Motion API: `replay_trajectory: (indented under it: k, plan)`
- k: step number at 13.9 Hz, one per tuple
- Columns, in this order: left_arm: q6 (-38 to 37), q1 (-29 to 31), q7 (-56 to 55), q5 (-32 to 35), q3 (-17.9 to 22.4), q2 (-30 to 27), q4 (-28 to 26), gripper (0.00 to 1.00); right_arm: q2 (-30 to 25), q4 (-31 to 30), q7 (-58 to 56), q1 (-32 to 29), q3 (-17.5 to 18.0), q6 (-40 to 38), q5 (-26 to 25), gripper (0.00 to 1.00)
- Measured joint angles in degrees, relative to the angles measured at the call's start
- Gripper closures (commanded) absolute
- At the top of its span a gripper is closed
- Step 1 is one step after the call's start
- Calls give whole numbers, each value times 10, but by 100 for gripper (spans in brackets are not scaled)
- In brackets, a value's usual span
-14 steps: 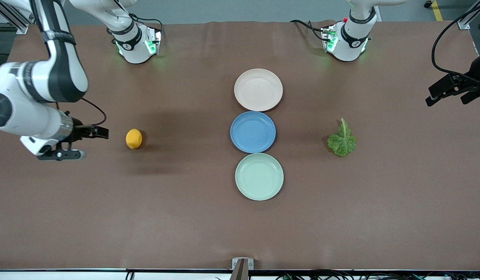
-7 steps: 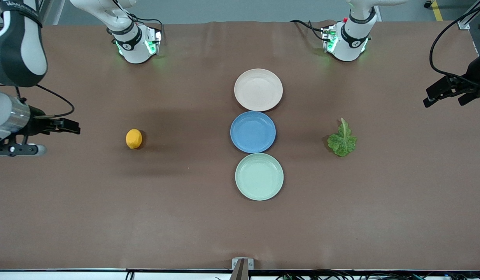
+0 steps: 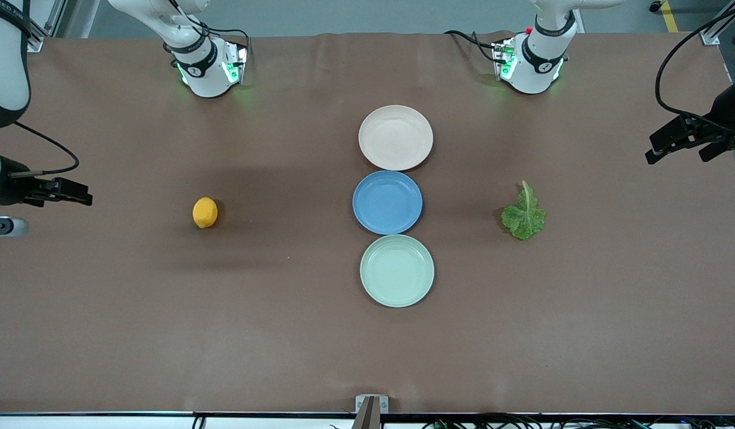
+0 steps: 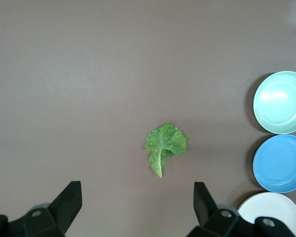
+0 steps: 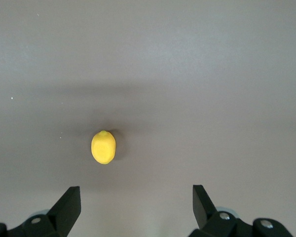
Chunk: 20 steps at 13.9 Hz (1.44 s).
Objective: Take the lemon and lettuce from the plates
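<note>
On the table, lemon (image 3: 205, 213) lies well away from the open right pincer (image 3: 75, 195).

The right arm comes from its base at the top of the front view and swings out to the right arm's end of the table. Its gripper (image 3: 46, 205) hangs in the air over the table edge there, fingers (image 5: 69, 205) spread wide with nothing between them. The left arm reaches out over the left arm's end of the table. Its gripper (image 3: 680, 146), partly cut off by the frame, seems to point down, with its fingers (image 4: 71, 197) wide apart and empty.
</note>
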Motion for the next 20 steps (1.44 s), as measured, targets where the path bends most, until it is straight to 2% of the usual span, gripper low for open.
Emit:
replay_trajectory:
  k: [4,13,20]
  plan:
    - [0,1,0,0,-1,0,0,0,0,21,0,0,0,-10,0,0]
    - [0,1,0,0,-1,0,4,0,-6,23,0,1,7,-51,1,0]
    - [0,1,0,0,-1,0,4,0,-61,-25,1,4,7,-53,1,0]
